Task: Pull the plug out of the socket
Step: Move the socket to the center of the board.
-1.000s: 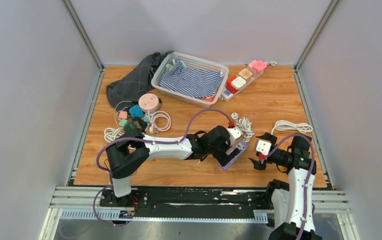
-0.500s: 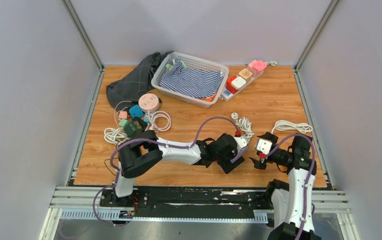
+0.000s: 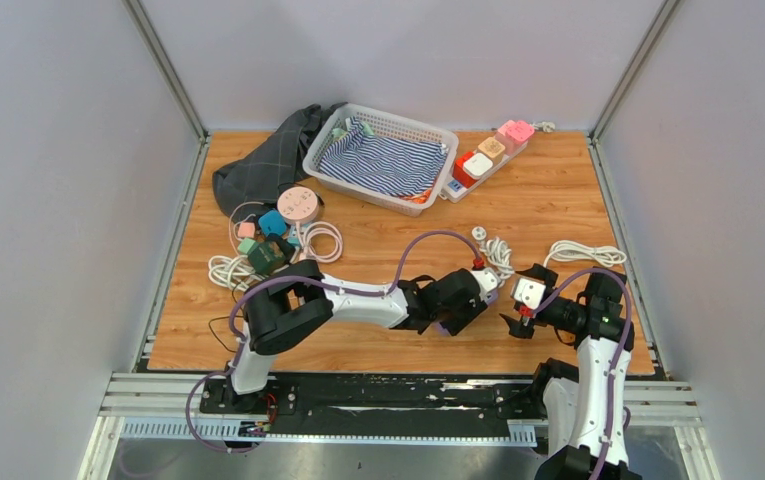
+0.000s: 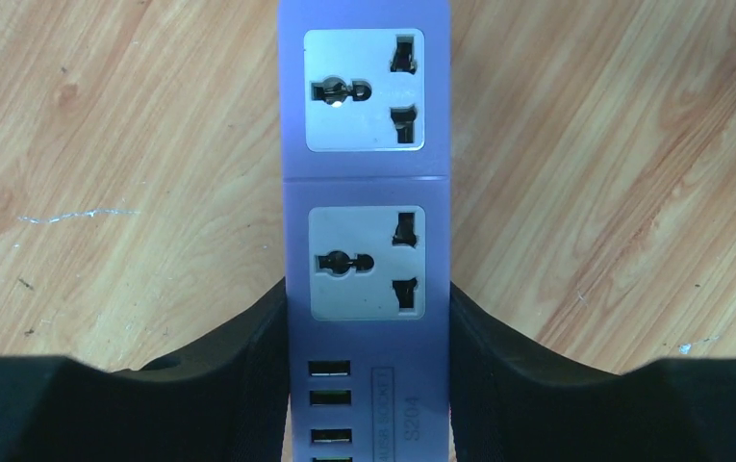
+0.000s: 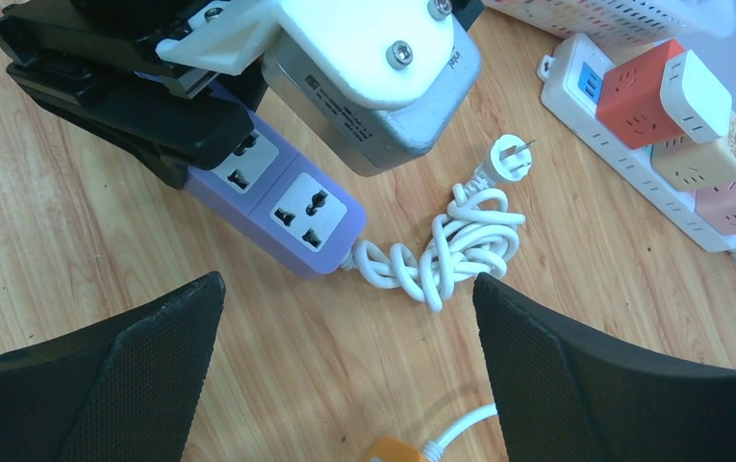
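Table [image 3: 558,200]: a light wood-grain board filling the middle of the top view. The left wrist view shows pale scuffs in the grain at its left.
Walls [image 3: 58,200]: plain pale grey on three sides, with metal uprights in the two back corners.
Rail [image 3: 358,392]: black, running along the lower edge of the top view in front of the board.
Purple power strip [image 4: 367,192]: lies on the wood, lower centre-right of the top view. The two sockets facing the left wrist camera are bare, with USB ports below them.
Left gripper [image 4: 368,318]: jaws pressed against the strip's two long sides, at its USB end.
Right gripper [image 5: 349,327]: jaws spread wide with nothing between them, over an orange thing with a white cord just beside the strip's cord end.
White cord [image 5: 455,245]: a knotted bundle leading from the strip's end.
Plug [image 5: 508,154]: lies loose on the wood, its prongs in no socket.
White power strip [image 5: 558,67]: upper right of the board, carrying red, tan and pink adapters [image 5: 638,96].
Basket [image 3: 323,150]: upper centre, holding striped cloth, with a dark cloth [image 3: 258,165] to its left.
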You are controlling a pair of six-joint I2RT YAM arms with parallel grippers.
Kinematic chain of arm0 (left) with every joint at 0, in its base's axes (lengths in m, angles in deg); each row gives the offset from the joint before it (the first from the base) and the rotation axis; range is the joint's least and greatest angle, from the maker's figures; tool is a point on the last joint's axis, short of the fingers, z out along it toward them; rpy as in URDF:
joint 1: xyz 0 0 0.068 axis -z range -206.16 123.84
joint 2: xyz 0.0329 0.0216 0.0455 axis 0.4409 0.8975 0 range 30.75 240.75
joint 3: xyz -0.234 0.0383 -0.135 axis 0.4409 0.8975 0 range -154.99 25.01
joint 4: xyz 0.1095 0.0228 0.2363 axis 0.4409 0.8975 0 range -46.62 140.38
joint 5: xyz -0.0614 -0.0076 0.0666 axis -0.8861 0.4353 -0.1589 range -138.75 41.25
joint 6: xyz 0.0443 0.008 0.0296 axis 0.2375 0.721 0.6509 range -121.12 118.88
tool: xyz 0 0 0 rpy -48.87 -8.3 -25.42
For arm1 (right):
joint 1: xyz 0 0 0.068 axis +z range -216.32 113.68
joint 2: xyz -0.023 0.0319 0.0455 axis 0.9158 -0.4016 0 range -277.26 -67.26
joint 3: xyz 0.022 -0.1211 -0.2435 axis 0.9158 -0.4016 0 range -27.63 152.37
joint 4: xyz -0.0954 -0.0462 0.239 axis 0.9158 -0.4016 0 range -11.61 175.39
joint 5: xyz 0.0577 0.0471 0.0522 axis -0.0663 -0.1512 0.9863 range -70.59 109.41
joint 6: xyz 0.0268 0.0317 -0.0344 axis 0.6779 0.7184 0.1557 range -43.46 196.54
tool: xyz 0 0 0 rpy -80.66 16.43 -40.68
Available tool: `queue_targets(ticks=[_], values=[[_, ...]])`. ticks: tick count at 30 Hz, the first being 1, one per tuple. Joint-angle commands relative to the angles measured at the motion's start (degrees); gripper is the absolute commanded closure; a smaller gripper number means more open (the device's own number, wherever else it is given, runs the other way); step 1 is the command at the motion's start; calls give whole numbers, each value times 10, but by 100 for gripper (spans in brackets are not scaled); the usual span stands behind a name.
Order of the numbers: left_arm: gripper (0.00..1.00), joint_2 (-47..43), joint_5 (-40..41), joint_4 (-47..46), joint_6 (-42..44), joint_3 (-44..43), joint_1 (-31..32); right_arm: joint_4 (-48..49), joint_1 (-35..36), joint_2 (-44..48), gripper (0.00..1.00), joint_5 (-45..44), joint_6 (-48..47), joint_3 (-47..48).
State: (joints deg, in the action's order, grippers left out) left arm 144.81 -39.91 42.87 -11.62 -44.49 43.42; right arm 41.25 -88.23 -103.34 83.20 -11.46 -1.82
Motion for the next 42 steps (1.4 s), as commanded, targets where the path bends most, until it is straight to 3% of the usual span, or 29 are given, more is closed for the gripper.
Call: queue_targets(ticks=[1,6,12,22,26,33,37,42], values=[[85,2,39,8,-4,5,3,-7,-11,6,0,10,2,-4],[100,-33,55,8,-19,26,-8,-8,-14,8,0,12,0,-5],[100,-96,5,8,-107,75,-66,-9,-16,8,0,13,-1,-5],[100,-194,62,24,-232,154,-147,-16,-17,8,0,17,-10,-5],[100,-216,82,99,-287,149,-202,-18,-17,6,0,18,-13,-6],[100,-217,-4,108,-332,142,-285,-21,-17,5,0,19,-17,-6],[100,-238,-1,123,-329,133,-320,-22,-17,4,0,20,-20,-6],[86,-241,0,165,-319,97,-366,-25,-17,4,0,21,-23,-6]])
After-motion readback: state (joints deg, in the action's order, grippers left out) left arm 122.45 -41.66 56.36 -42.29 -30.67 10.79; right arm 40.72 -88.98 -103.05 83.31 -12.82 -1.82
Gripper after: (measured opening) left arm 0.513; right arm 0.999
